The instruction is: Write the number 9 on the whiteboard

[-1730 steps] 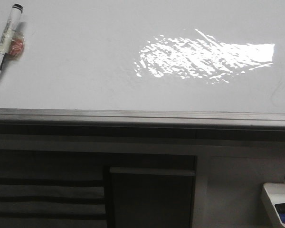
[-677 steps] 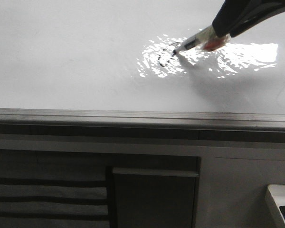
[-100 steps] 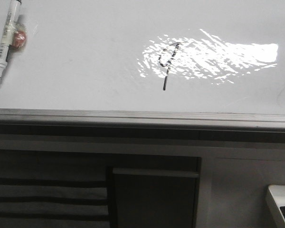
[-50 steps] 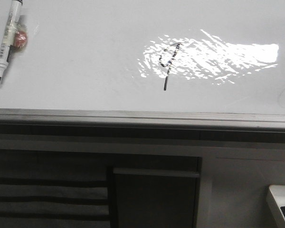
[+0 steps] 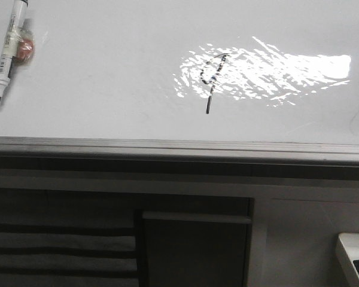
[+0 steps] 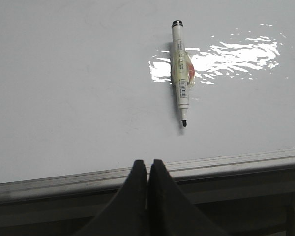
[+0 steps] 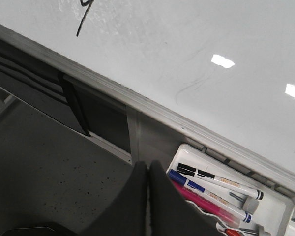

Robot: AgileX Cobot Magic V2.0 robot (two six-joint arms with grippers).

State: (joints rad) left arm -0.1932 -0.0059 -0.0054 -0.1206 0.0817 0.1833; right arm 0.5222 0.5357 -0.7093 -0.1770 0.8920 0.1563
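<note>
You get a harsh glare patch (image 5: pixel 263 75) on the glossy whiteboard (image 5: pixel 107 89), washing over the number 9 (image 5: pixel 210 81). Everything under the board's edge sits dim and grainy. Your wrist views look soft, with smaller reflections.

Glossy smooth whiteboard (image 5: pixel 107 72) with dull metal edge strip (image 5: pixel 167 146).
</note>
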